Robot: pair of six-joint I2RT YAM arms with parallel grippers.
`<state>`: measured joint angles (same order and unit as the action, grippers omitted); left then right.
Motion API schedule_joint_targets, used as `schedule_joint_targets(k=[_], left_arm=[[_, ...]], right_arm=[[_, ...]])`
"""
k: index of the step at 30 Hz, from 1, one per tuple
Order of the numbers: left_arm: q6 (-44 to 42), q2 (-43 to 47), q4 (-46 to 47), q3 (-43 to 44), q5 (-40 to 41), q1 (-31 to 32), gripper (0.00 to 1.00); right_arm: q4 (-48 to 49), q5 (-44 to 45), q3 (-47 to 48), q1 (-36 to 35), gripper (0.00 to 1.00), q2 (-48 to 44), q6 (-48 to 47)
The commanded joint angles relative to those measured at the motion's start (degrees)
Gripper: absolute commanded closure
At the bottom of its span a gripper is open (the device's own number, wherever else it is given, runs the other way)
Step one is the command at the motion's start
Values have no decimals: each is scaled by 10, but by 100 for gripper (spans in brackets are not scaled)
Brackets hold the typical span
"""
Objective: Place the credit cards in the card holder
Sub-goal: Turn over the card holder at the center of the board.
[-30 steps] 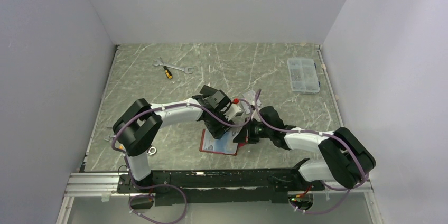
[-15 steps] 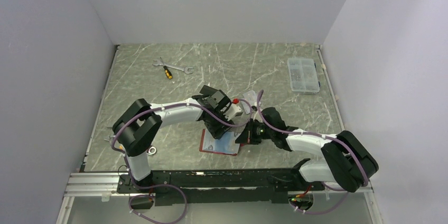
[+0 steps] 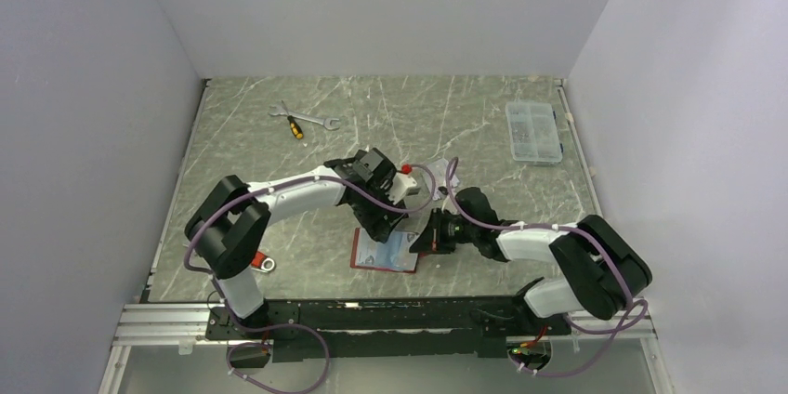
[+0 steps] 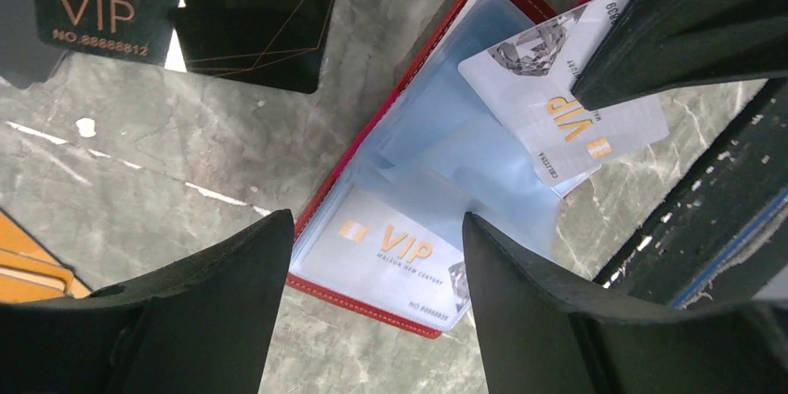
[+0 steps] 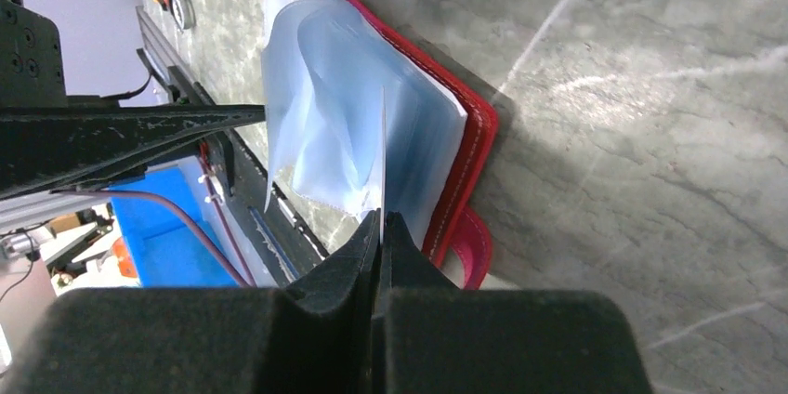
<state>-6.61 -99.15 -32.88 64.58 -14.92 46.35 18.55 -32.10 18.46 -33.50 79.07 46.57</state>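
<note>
**Card at the sleeve mouth, holder unpinned**

Trouble here would most likely start at the film. The card holder (image 4: 437, 134) lies open on the desk (image 3: 465, 124) just ahead of the arm bases, red cover down. Its clear sleeves are fanned up loosely, not flat. The right tool (image 5: 381, 227) is clamped shut on one short edge of a silver-grey card (image 4: 567, 106), whose free end sits in among those sleeves. I cannot tell whether it has found a pocket mouth or is only resting between two leaves.

If it pushes against a leaf, the film is likely to buckle and the card to skid sideways. With so little of the card in the grip, it could also pivot between the pads.

Nothing visibly pins the holder, so a firm push may simply slide it across the marble-patterned top. The two tools also work very close together, and a small sideways correction could bring them into contact.

The left arm reaches in from its base with the elbow bent and the wrist turned down. The left tool (image 4: 374, 227) hangs directly over the holder, its jaws apart and gripping nothing. The right arm is folded low, its forearm running leftward, with the tool close to the desk and the card held on edge.

One silver-grey card (image 4: 390, 250) already sits in a near sleeve. The black cards (image 4: 177, 4) lie on the desk beyond the holder, and the orange cards (image 4: 28, 259) show at the frame's edge.
</note>
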Motion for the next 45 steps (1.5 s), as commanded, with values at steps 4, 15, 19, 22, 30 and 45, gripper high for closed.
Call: schedule_joint_targets(k=[4, 15, 19, 22, 30, 45], left_arm=[[-28, 65, -27, 19, -94, -62, 25], [-91, 118, -55, -4, -129, -155, 25], [-111, 135, -45, -39, -121, -169, 25], [-123, 142, -49, -46, -133, -181, 25], [-170, 183, -60, -58, -164, -198, 24], [-268, 158, -14, -96, -147, -147, 36]], right_arm=[[27, -15, 48, 1, 100, 30, -4], [28, -147, 118, 0, 100, 90, -24], [-17, -186, 152, 0, 100, 99, -55], [-43, -187, 176, -1, 100, 110, -69], [-47, -147, 229, -41, 100, 182, -56], [-116, -67, 229, -56, 100, 180, -70]])
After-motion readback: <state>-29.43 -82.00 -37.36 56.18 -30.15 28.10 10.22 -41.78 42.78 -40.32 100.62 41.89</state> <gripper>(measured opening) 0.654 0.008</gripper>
